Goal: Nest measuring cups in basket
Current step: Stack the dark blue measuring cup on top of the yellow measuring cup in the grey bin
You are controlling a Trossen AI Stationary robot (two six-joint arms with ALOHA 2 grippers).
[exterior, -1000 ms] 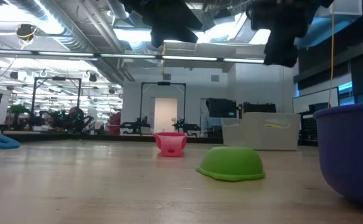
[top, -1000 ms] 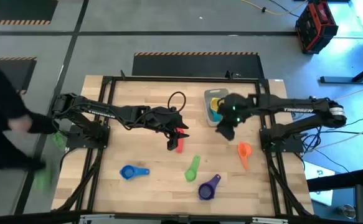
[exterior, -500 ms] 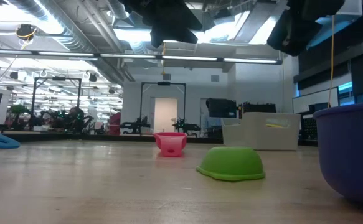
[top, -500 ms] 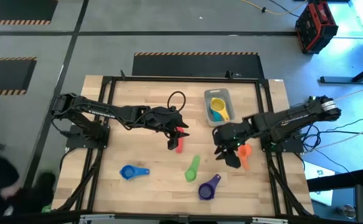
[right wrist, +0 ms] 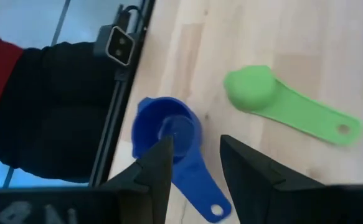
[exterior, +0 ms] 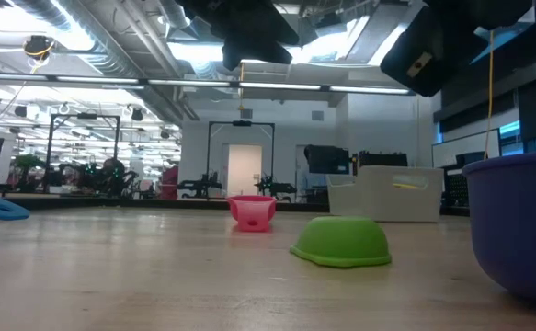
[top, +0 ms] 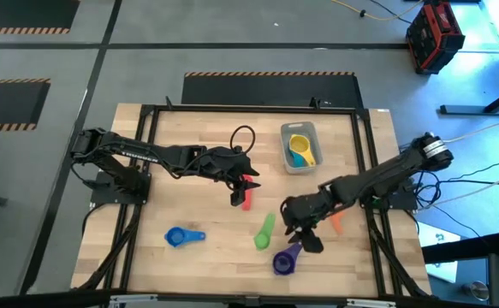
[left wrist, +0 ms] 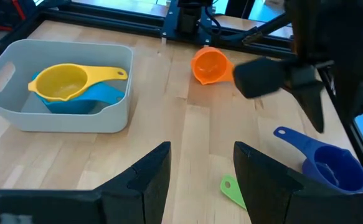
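A pale wooden butcher-block table [top: 189,137] with a black metal frame carries everything. Near its far edge, right of centre, sits a translucent grey rectangular plastic basket [top: 287,160]. A red plastic measuring cup [top: 246,199] lies near the middle. Toward the near edge lie a blue cup [top: 181,236], a green cup [top: 264,233] turned bowl-down, and a purple cup [top: 283,260]. An orange cup [top: 335,220] lies nearer the right edge.

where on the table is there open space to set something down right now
Bare wood lies left of the basket, behind the left gripper, and in the front-left corner beside the blue cup. Crowded around the right gripper, green cup and purple cup.
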